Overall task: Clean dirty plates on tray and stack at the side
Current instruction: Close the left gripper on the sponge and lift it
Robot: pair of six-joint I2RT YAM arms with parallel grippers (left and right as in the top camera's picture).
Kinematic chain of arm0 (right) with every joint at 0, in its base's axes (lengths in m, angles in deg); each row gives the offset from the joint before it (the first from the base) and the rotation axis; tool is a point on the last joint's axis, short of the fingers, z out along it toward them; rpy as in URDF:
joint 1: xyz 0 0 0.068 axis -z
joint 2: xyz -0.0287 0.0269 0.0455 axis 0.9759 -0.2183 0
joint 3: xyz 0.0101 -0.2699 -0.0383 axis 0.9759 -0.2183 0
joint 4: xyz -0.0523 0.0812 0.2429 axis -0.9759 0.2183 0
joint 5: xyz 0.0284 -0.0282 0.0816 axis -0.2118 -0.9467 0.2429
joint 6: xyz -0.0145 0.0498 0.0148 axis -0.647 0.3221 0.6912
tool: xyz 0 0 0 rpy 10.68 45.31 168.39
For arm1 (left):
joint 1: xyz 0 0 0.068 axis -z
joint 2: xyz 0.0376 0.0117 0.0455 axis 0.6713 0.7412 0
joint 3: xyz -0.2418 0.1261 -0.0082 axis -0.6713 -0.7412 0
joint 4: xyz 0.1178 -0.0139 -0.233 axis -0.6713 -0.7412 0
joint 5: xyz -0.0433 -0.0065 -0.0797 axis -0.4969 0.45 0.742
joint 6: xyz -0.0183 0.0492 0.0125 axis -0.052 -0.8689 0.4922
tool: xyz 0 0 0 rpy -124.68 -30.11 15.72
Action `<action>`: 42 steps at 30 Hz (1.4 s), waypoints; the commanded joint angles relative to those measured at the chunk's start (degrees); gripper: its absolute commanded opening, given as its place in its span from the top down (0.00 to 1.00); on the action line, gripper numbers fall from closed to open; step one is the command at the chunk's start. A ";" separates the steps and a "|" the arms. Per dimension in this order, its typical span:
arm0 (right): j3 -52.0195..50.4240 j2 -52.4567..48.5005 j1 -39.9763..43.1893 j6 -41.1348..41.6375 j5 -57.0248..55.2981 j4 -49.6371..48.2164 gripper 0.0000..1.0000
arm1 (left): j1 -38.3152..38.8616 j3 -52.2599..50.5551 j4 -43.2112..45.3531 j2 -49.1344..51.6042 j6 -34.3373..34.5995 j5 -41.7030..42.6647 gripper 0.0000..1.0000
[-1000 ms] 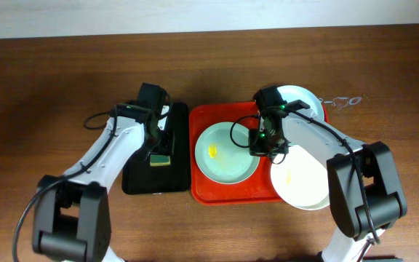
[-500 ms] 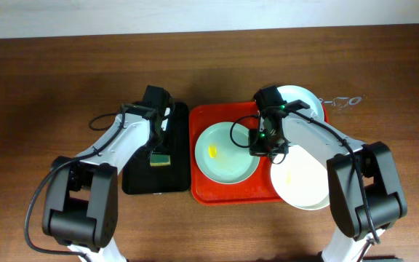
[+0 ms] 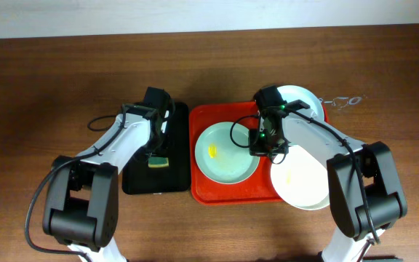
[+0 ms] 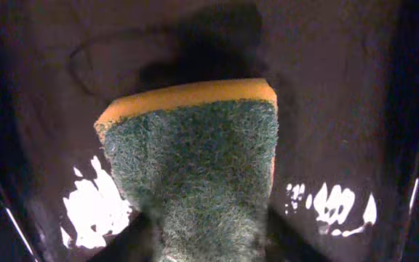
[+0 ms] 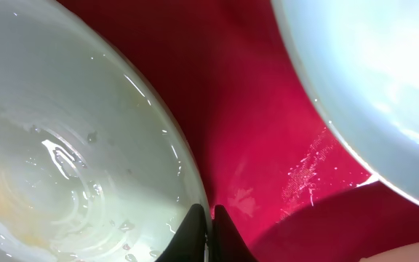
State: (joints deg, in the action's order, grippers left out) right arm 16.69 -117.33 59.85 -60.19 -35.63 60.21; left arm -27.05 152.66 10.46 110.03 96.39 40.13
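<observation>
Sponge pickup is where I stand, by my reading, so the cleaning has hardly begun. My left gripper (image 3: 158, 151) hangs over the black tray (image 3: 138, 182), and in the left wrist view its jaws stand partly closed on both sides of the green-and-yellow sponge (image 4: 202, 167), scouring face toward the camera. I judge that I do not have it gripped yet.

My right gripper (image 3: 267, 149) sits on the red tray (image 3: 206, 191) at the right edge of the mint plate (image 3: 228, 154). The right wrist view shows the fingertips pressed nearly together right at that plate's rim, so I seem to pinch the rim to steady it. The plate's surface there looks wet, with droplets and a faint yellowish trace at the left edge.

All three dirty plates are on the red tray. The mint plate lies in its left half with a yellow smear (image 3: 212, 151) in plain sight. The near white plate (image 3: 302, 185) hangs over the tray's front right corner and also carries a yellow mark. The far white plate (image 3: 302, 100) lies at the back right corner, partly hidden by my right arm, so I cannot tell how dirty it is.

No plate is stacked beside the tray, so all the wiping and stacking is left.
</observation>
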 commanded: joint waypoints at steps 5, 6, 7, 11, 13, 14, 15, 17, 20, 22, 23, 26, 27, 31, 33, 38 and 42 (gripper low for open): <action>-0.33 -0.79 0.26 -0.13 -1.25 -0.15 0.96 | 0.13 0.72 0.22 0.46 -0.22 -1.09 0.61; -0.33 -0.79 0.26 -0.13 -1.25 -0.15 0.95 | 0.17 0.61 -0.13 0.50 -0.22 -1.09 0.64; -0.33 -0.79 0.26 -0.13 -1.25 -0.15 0.96 | 0.17 0.44 -0.13 0.50 -0.22 -1.09 0.64; -0.33 -0.79 0.26 -0.13 -1.25 -0.15 0.95 | 0.17 -0.42 0.28 0.50 -0.22 -1.03 0.77; -0.33 -0.79 0.26 -0.13 -1.22 -0.13 0.96 | 0.17 -0.42 0.28 0.50 -0.22 -1.05 0.92; -0.33 -0.79 0.26 -0.13 -1.25 -0.13 0.95 | 0.17 -0.42 0.28 0.50 -0.24 -1.05 0.96; -0.33 -0.79 0.26 -0.13 -1.25 -0.13 0.95 | 0.17 -0.42 0.28 0.50 -0.24 -1.05 0.81; -0.33 -0.79 0.26 -0.13 -1.25 -0.13 0.95 | 0.15 -0.42 0.33 0.50 -0.24 -1.11 0.42; -0.33 -0.79 0.26 -0.13 -1.25 -0.15 0.95 | 0.13 -0.42 0.57 0.50 -0.17 -1.68 0.57; -0.33 -0.79 0.26 -0.13 -1.25 -0.13 0.95 | 0.13 -0.48 0.50 0.50 1.09 -1.62 0.73; -0.33 -0.79 0.26 -0.13 -1.25 -0.15 0.95 | 0.13 -0.63 0.57 0.50 1.09 -1.68 0.77; -0.33 -0.79 0.26 -0.13 -1.25 -0.13 0.95 | 0.13 -1.92 1.05 0.50 3.93 -1.66 0.58; -0.33 -0.79 0.26 -0.13 -1.25 -0.15 0.95 | 0.13 -2.03 1.25 0.50 4.11 -1.49 0.57; -0.31 -0.79 0.26 -0.13 -1.27 -0.15 0.95 | 0.11 -0.48 0.92 0.48 4.11 1.90 0.53; -0.33 -0.79 0.26 -0.13 -1.27 -0.15 0.95 | 0.13 0.28 1.03 0.48 4.31 2.86 0.60; -0.33 -0.79 0.26 -0.13 -1.27 -0.15 0.95 | 0.11 1.68 0.90 0.48 4.28 2.86 0.60; -0.33 -0.79 0.26 -0.13 -1.27 -0.15 0.95 | 0.11 3.69 -0.98 0.48 4.26 2.84 0.01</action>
State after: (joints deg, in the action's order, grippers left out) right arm 16.69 -117.30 59.85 -60.17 -35.66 60.19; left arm -27.07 154.50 10.02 110.12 100.48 42.16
